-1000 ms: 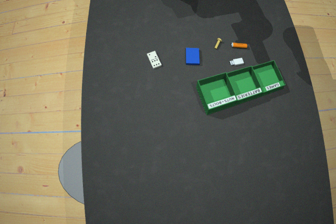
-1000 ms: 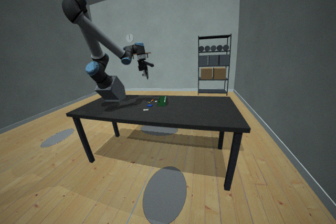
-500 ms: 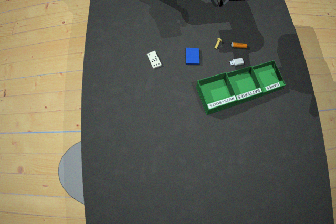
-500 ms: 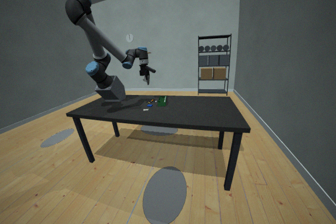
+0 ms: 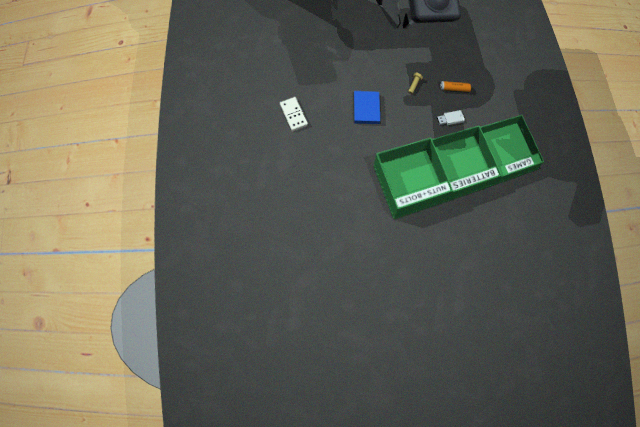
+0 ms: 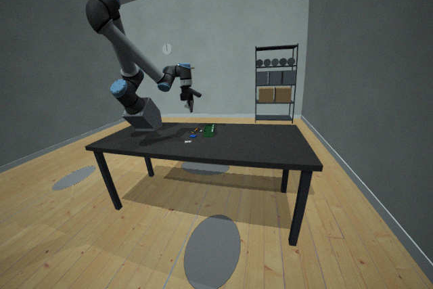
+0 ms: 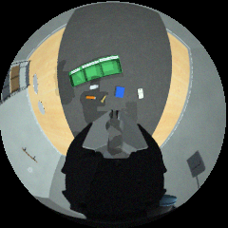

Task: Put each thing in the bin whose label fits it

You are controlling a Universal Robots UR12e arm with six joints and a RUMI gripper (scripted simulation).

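Observation:
My gripper (image 5: 402, 25) (image 6: 191, 111) (image 7: 114, 110) is shut and empty, high above the table. A brass bolt (image 5: 415, 82) (image 7: 104, 99) and an orange battery (image 5: 455, 86) (image 7: 90, 97) lie on the table. A white USB stick (image 5: 451, 118) (image 7: 94, 87) lies between the battery and the bins. A blue box (image 5: 367, 107) (image 6: 193, 136) (image 7: 120, 92) lies left of the bolt in the top view, and a white domino (image 5: 293, 113) (image 6: 188, 141) (image 7: 140, 93) farther left. The three joined green bins stand upright and empty: NUTS+BOLTS (image 5: 416, 176), BATTERIES (image 5: 466, 157), GAMES (image 5: 512, 144).
The black table (image 5: 361, 308) (image 6: 244, 145) carries the bins' labels on the side away from the loose things. The arm's base (image 6: 143, 118) stands at the table's end. A shelf rack (image 6: 276, 84) stands against the back wall, away from the table.

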